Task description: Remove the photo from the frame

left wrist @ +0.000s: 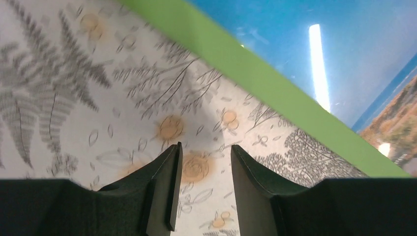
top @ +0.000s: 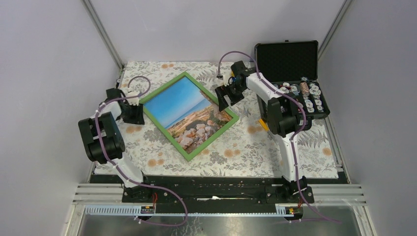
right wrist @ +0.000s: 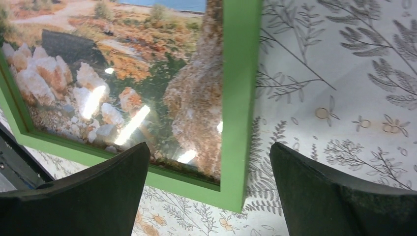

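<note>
The frame (top: 163, 88), with its green front border up, lies at an angle in the middle of the floral cloth. The photo (top: 189, 113), blue sky, sea and tan rocks, is inside it behind reflective glazing. My left gripper (top: 134, 112) is low over the cloth beside the frame's left corner. In the left wrist view the gripper (left wrist: 205, 147) is open and empty, and the green border (left wrist: 255, 73) and blue photo (left wrist: 319, 44) lie just ahead. My right gripper (top: 223, 101) is wide open over the frame's right corner. In the right wrist view the gripper (right wrist: 210, 145) straddles the border (right wrist: 241, 73) and rocky photo (right wrist: 123, 64).
An open black case (top: 287, 61) with several small round items (top: 305, 96) stands at the back right, close behind the right arm. The floral cloth (top: 246, 147) covers the table. Grey walls close in on both sides. A black rail (top: 211, 184) runs along the front.
</note>
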Robot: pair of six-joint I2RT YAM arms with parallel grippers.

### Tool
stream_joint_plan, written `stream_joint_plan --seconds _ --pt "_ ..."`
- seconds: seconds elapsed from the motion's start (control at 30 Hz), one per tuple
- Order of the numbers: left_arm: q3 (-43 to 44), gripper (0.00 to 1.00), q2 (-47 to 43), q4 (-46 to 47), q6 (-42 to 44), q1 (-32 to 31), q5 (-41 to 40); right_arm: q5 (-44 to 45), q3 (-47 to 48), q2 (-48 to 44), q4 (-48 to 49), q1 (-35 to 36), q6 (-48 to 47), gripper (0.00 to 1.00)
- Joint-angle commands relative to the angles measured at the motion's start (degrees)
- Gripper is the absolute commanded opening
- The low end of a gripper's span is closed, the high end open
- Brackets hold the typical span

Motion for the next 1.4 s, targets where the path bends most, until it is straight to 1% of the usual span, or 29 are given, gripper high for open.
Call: stream_joint_plan --seconds 0.0,0.1,0.27,0.37,0.53,0.83,1.07,1.37 --pt "1.5 0.47 -3.3 -3.9 -11.3 4.3 10.1 0.6 2.8 2.2 1.0 -0.5 3.1 1.0" --pt "0.0 0.49 -4.0 -3.1 -16.6 5.3 15.8 -0.5 3.1 4.0 1.0 -0.5 3.6 1.0" --pt "-3.8 0.7 -4.8 0.3 -23.6 5.4 23.3 -1.5 0.5 3.7 1.0 -0.6 3.1 1.0" --pt "-5.8 0.77 -3.9 3.0 -26.9 5.4 25.8 -3.2 -3.8 2.3 1.5 -0.5 2.9 1.0" --pt "-6.6 0.8 -1.1 6.4 -30.7 5.4 26.7 -7.1 -12.2 -1.0 3.3 -0.5 3.9 1.0" --pt "-4.8 0.84 4.2 8.7 -32.0 4.1 25.6 -11.8 -27.5 -7.6 8.2 0.0 6.4 1.0" --pt "-1.9 0.84 8.2 10.4 -32.5 -1.0 24.4 -14.2 -37.0 -13.0 10.0 1.6 6.6 1.0" --pt "5.1 0.84 13.9 10.9 -32.9 -7.9 20.5 -12.4 -43.3 -17.9 9.5 6.8 2.9 1.0"
